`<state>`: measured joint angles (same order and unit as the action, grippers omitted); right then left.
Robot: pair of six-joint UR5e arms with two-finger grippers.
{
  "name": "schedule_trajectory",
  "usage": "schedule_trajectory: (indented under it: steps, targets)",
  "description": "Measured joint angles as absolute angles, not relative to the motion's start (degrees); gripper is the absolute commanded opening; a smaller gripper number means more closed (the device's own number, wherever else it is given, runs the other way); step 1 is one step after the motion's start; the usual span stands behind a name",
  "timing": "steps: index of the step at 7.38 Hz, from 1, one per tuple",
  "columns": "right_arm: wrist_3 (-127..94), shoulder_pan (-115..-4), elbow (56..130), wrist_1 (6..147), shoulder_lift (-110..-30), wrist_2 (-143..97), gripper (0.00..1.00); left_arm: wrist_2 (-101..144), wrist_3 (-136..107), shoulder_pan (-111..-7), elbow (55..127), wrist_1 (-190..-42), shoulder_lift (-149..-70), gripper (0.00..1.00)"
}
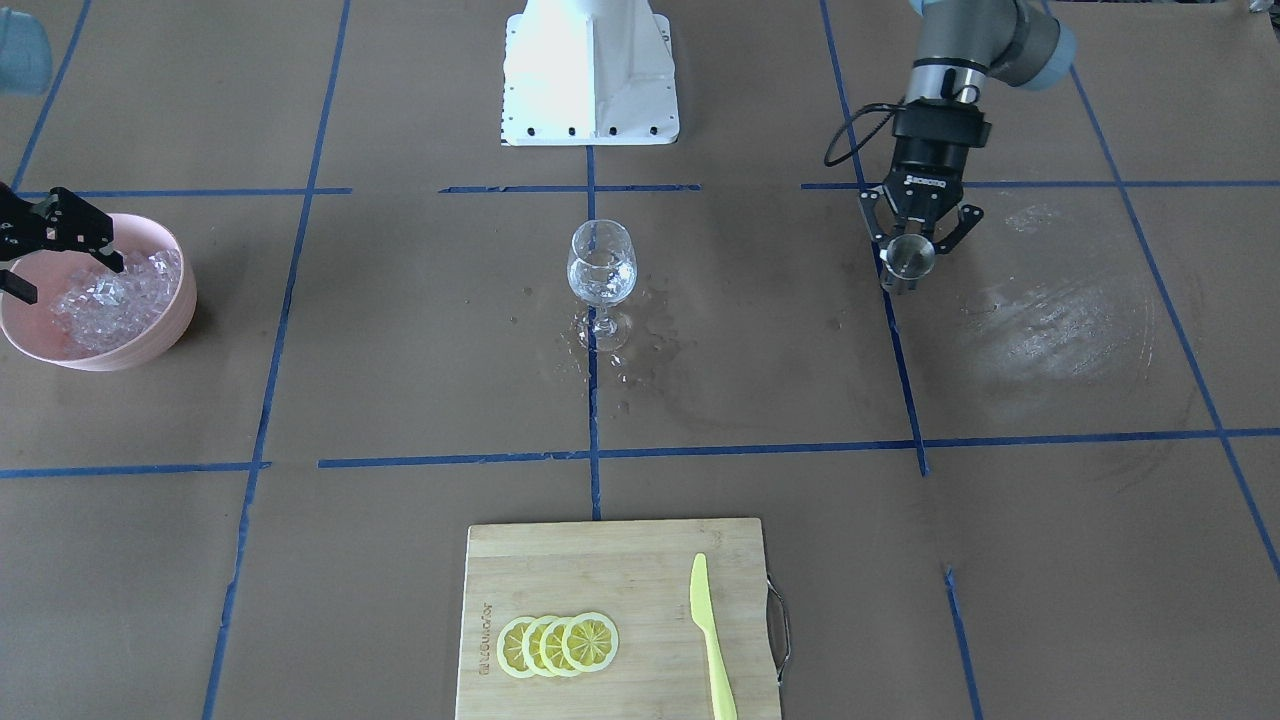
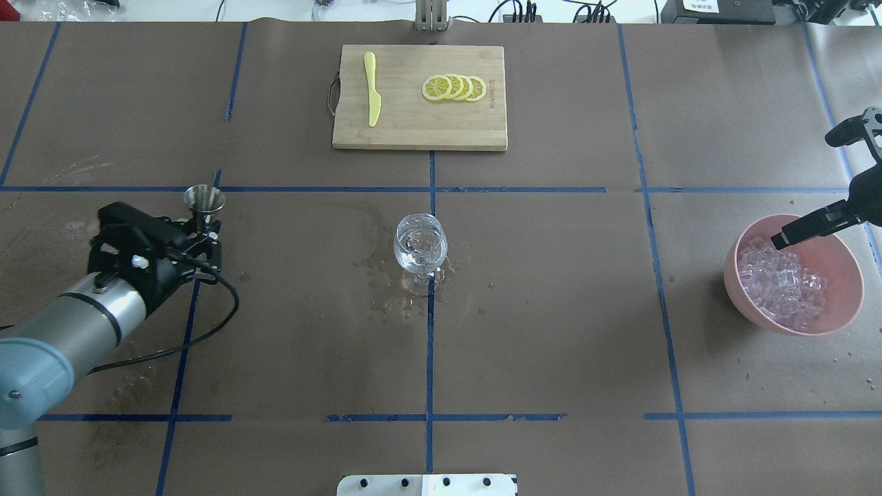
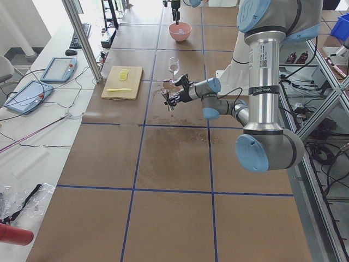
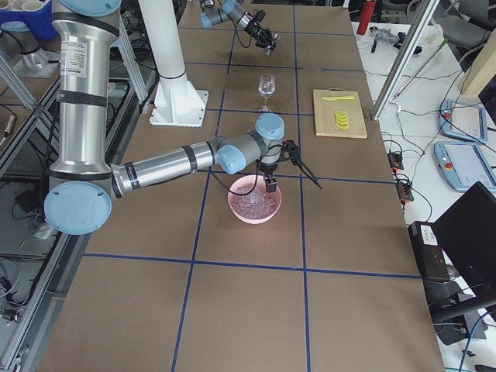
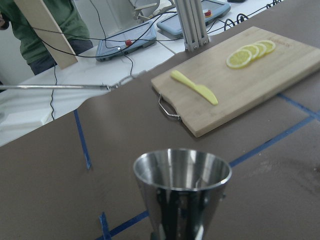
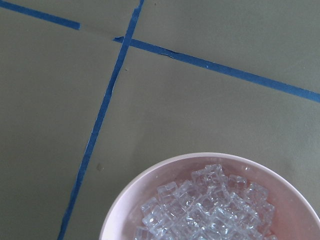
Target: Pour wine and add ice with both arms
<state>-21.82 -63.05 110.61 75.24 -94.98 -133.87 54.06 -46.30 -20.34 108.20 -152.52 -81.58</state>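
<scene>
A clear wine glass stands at the table's middle, also in the overhead view. It holds a little clear liquid, with wet spots around its foot. My left gripper is shut on a small steel jigger, held upright to the glass's side. The jigger's rim shows low in the left wrist view. My right gripper is wide open and empty over the pink bowl. The bowl holds a heap of ice, which the right wrist view also shows.
A wooden cutting board with lemon slices and a yellow knife lies on the far side. The white pedestal stands at the robot's edge. Blue tape lines cross the brown table cover.
</scene>
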Motion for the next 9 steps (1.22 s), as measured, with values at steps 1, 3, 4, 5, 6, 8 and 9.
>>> schedule_trajectory:
  steps: [1, 3, 4, 5, 6, 8, 9]
  targets:
    - [-21.88, -63.02, 110.58, 75.24, -95.00, -133.93, 1.00, 50.62, -48.77, -19.39, 102.38, -161.39, -79.47, 0.00]
    - [-22.13, -62.96, 110.57, 75.23, -95.01, -134.00, 1.00, 44.63, -55.96, -16.35, 96.33, -168.06, -78.46, 0.00]
    - [-22.20, -62.95, 110.57, 75.23, -95.01, -133.99, 1.00, 42.19, -57.85, -14.67, 95.49, -168.80, -78.92, 0.00]
    - [-22.22, -62.93, 110.58, 75.23, -95.01, -134.01, 1.00, 40.33, -58.61, -13.32, 94.53, -169.01, -80.32, 0.00]
    - [-22.23, -62.93, 110.59, 75.23, -95.01, -134.02, 1.00, 38.85, -58.97, -12.45, 92.91, -169.09, -81.89, 0.00]
    - [-22.24, -62.93, 110.63, 75.18, -94.96, -134.03, 1.00, 37.72, -59.30, -11.61, 90.57, -169.17, -83.28, 0.00]
    - [-22.26, -62.93, 110.67, 75.18, -94.93, -134.03, 1.00, 37.59, -59.39, -11.32, 89.73, -169.18, -83.43, 0.00]
